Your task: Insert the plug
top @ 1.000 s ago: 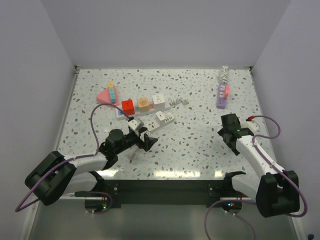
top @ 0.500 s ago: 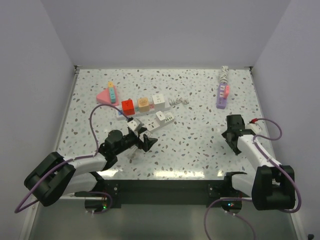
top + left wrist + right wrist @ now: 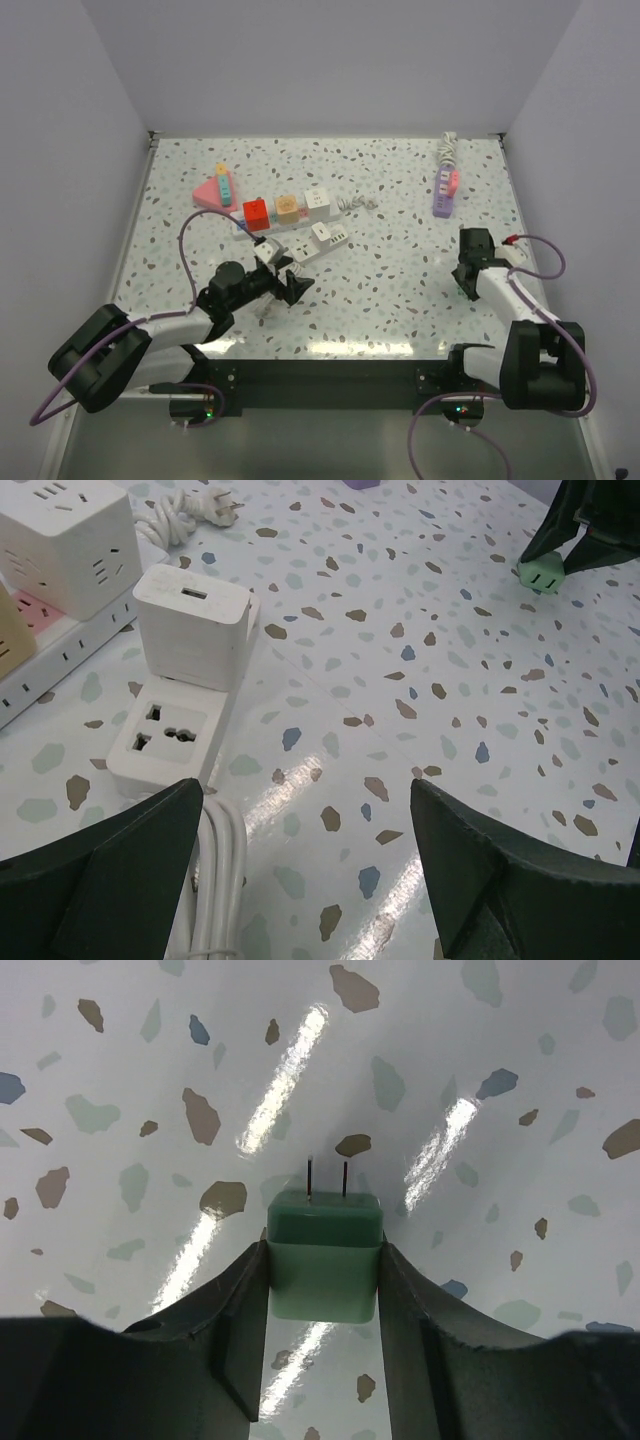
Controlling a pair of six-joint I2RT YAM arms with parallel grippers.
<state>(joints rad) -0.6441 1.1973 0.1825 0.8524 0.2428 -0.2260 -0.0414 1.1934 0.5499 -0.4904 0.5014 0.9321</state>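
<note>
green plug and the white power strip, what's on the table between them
Nothing: bare speckled table runs from the green plug to the white power strip, seen in the left wrist and top external views.

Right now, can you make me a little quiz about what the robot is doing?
1. True or false: the right gripper holds a green plug.
2. The left gripper is: A) open, B) shut on the plug, C) out of view.
3. Fill in: the plug shows ___ metal prongs.
Key: 1 true; 2 A; 3 two.
</note>
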